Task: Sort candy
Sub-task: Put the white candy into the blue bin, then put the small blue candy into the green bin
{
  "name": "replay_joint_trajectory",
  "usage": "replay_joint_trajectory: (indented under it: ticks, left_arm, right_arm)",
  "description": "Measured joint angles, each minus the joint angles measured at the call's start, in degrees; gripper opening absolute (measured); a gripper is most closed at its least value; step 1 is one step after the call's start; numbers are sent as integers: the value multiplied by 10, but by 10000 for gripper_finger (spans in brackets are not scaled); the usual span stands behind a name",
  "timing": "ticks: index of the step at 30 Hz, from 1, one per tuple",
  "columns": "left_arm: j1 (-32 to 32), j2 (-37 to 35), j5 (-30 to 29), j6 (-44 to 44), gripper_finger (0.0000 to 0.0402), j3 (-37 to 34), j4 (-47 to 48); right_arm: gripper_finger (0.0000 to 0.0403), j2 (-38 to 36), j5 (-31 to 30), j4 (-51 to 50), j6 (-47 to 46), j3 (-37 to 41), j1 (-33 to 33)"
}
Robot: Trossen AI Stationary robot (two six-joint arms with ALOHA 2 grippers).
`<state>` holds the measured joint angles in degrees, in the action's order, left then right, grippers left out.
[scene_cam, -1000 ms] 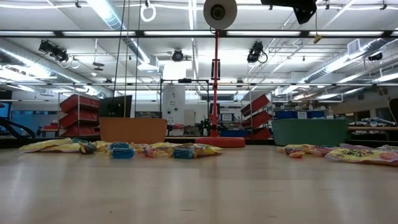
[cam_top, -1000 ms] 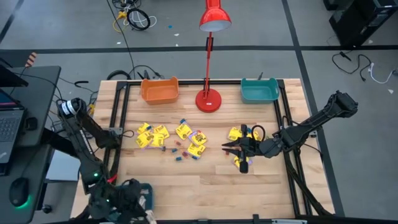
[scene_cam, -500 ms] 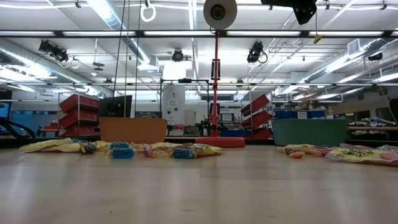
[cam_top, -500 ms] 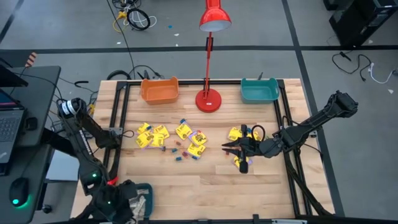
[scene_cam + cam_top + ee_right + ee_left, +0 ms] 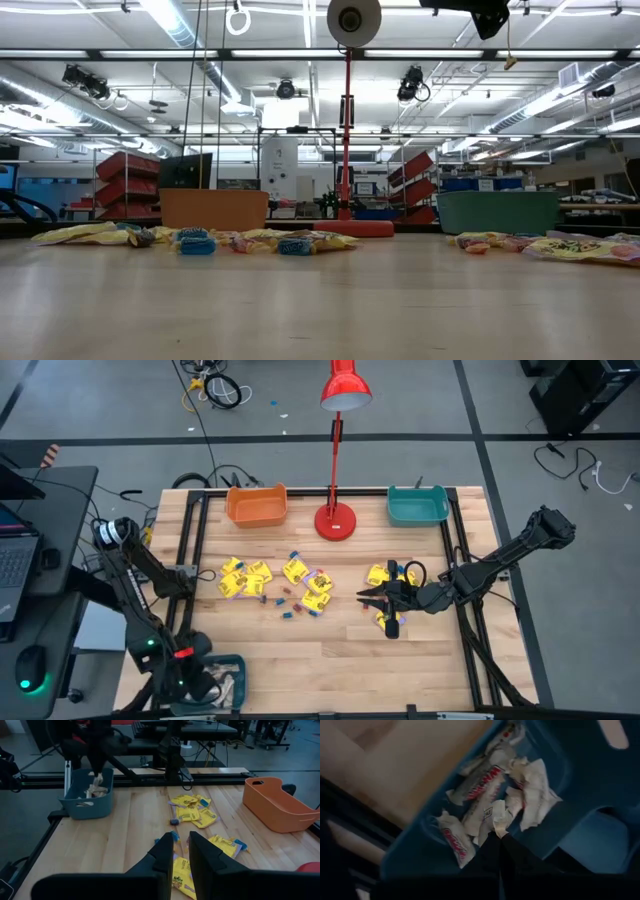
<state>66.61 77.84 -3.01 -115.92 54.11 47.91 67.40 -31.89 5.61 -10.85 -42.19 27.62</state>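
Note:
Yellow packets and small red, blue and brown pieces lie scattered mid-table, with a smaller cluster further right. Pale beige bars lie inside a blue bin at the table's near left corner. My left gripper hangs over that bin, shut on a pale wrapped candy. My right gripper hovers high between the two clusters, open with a narrow gap; a yellow packet lies on the wood below its fingers. The low view shows the candy and, at its top edge, part of my right gripper. My left gripper pinches a pale crumpled wrapper by one end between its two fingertips, coming from above and pointing down into the blue bin. The candy's free end hangs among the beige bars in the bin; I cannot tell whether it rests on them.
An orange bin and a teal bin stand along the far edge with a red desk lamp between them. A black frame rail runs around the table. Bare wood spans the near middle of the table.
My left gripper has drawn back a little toward the table's left edge over the blue bin, uncovering more of the bin and the pale candy in it. The right arm and the scattered candy have kept still.

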Motion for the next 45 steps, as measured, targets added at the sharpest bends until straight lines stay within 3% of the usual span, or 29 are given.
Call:
replay_joint_trajectory:
  ticks: [8,18,25,28,33,36,45]
  left_arm:
    - [0,0,0,-3,5,0,13]
    - [0,0,2,-28,41,0,14]
    - [-1,0,70,-37,71,0,9]
    - [-1,0,70,-30,77,0,-29]
    - [-1,0,12,0,78,0,-118]
    - [-1,2,-52,34,78,9,-153]
    - [-24,1,-185,190,78,41,-152]
  right_arm:
    - [48,0,0,0,0,0,0]
    - [48,0,0,0,0,0,0]
    - [48,0,0,0,0,0,0]
    - [49,0,0,0,0,0,0]
    - [46,0,0,0,0,0,-1]
    - [46,0,0,0,0,0,-4]
    - [48,0,0,4,3,0,-15]
